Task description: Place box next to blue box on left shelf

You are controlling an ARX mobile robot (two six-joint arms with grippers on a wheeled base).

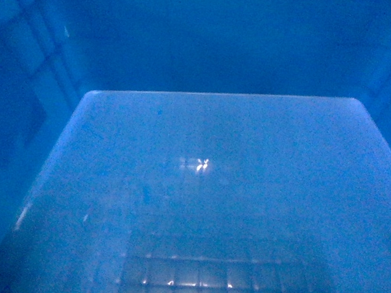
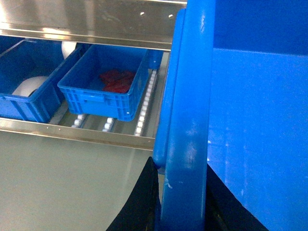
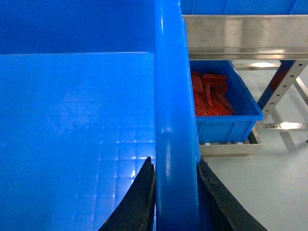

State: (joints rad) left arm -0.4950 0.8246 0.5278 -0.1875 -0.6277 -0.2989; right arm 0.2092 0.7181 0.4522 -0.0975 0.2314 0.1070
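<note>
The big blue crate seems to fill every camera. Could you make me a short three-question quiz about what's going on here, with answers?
1. True or false: both grippers are clamped on the rim of the crate.
2. In the left wrist view, what lies in the nearest small bin on the shelf? A) white objects B) red items C) nothing
3. What does the head view show besides the crate's inside?

Key
1. True: the left gripper and the right gripper each have a finger on either side of a rim.
2. B, red items. The bin to its left holds something white.
3. Nothing; the gridded floor and walls fill it.
</note>
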